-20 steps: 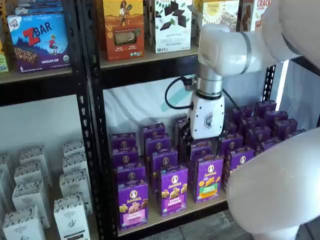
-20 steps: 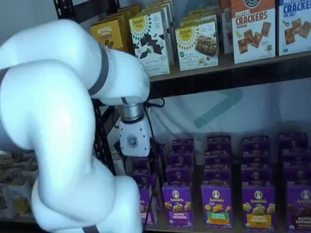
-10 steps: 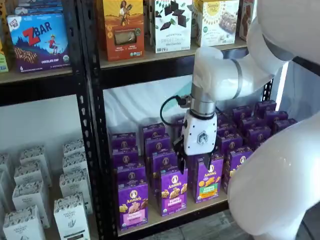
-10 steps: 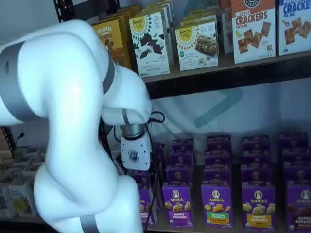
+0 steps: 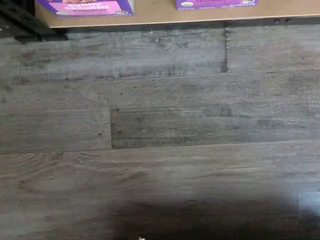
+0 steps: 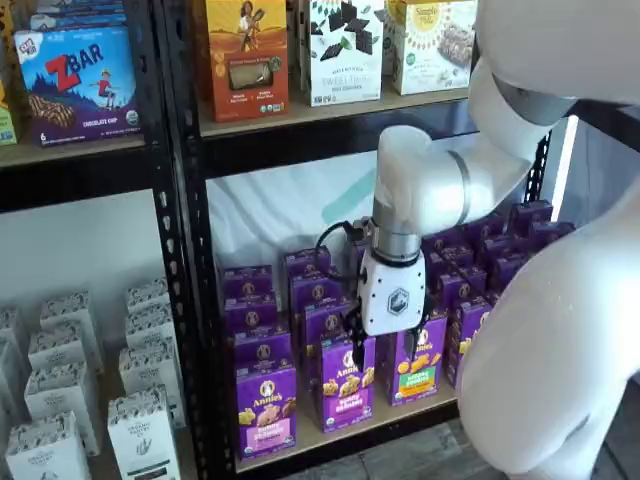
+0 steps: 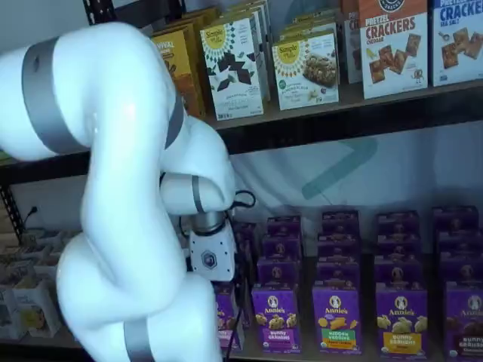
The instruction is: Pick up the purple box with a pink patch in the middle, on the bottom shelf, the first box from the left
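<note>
ZBAR: blue box [image 6: 78,82] | CRACKERS: orange carton [image 7: 392,47] | Annie's: purple box [image 6: 266,407]

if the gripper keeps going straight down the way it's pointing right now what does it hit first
Probably the floor, not a box. The wrist view looks down on bare planks just in front of the bottom shelf. In a shelf view the gripper overlaps the purple cartons' front row, so depth is unclear.

Shop-like setup: black metal rack [image 6: 182,250] w/ rows of boxed snacks [image 7: 306,68], wood-plank floor [image 5: 160,130].
</note>
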Available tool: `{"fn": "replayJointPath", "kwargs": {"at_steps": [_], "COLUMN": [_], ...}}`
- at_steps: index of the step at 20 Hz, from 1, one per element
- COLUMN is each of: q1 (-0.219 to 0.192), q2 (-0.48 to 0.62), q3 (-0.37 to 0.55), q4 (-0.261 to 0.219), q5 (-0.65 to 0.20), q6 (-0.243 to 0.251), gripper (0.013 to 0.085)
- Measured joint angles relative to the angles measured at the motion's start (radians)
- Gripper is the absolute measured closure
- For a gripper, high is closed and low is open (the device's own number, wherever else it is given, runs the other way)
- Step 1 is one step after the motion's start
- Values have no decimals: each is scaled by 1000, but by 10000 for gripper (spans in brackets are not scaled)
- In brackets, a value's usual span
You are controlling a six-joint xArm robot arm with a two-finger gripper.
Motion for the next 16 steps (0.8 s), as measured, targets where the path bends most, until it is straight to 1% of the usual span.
{"fn": "replayJointPath", "kwargs": {"at_steps": [3, 5, 7, 8, 9, 13, 15, 16], "q1": [12, 19, 26, 29, 32, 38, 38, 38], "q2": [52, 90, 135, 156, 179, 284, 335, 358], "q3": [5, 10, 8, 3, -3, -51, -74, -86], "q4": [-26, -32, -13, -15, -27, -110, -132, -134], "q5": [-56, -108, -156, -174, -192, -243, -278, -293], "q6": [30, 40, 28, 33, 46, 126, 147, 149], "gripper": [130, 130, 130, 130, 130, 130, 130, 130]}}
